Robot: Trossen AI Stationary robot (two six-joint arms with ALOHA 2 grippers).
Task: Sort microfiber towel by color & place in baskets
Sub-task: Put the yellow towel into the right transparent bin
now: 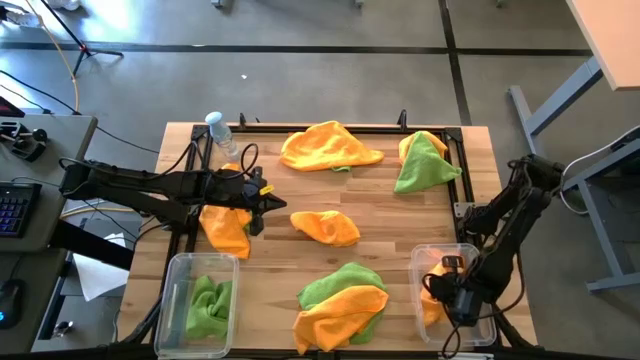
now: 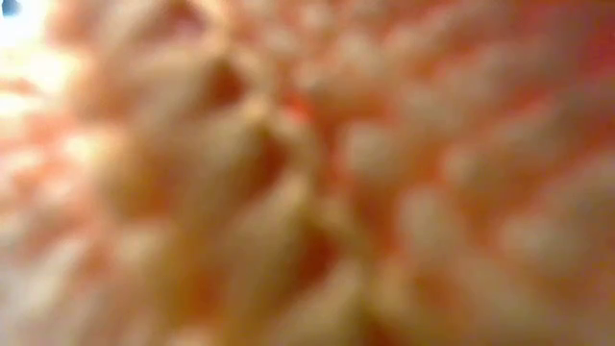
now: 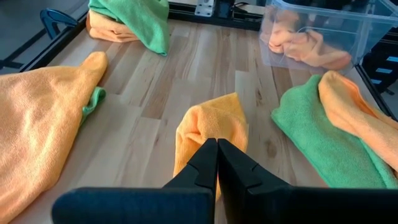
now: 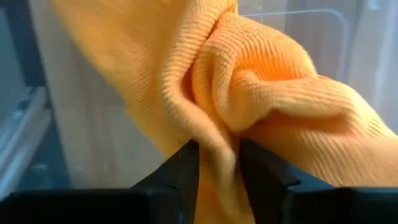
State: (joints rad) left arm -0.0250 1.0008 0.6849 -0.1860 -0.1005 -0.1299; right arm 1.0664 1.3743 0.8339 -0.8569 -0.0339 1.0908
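Note:
My right gripper (image 4: 219, 155) points down into the right basket (image 1: 430, 252) at the table's near right. Its fingers stand a little apart, with an orange towel (image 4: 267, 93) bunched between them. The left basket (image 1: 176, 300) at the near left holds a green towel (image 1: 210, 305). My left gripper (image 3: 216, 143) is shut and empty, hovering over the table's left middle, just short of a small orange towel (image 1: 325, 227). Another orange towel (image 1: 225, 230) lies under that arm. In the low view, blurred orange cloth (image 2: 307, 173) fills the whole picture. My right gripper has a bunched fold of the orange towel (image 4: 217, 134) between its two fingers, which come from above and point down. The fold touches both inner faces. The rest of the towel spreads out beyond the fingertips inside the basket; whether it rests on the basket's floor is hidden.
A large orange towel (image 1: 330, 148) lies at the far middle. A green one over an orange one (image 1: 425, 160) sits at the far right, and a green and orange pile (image 1: 340, 305) at the near middle. A water bottle (image 1: 218, 130) stands at the far left.

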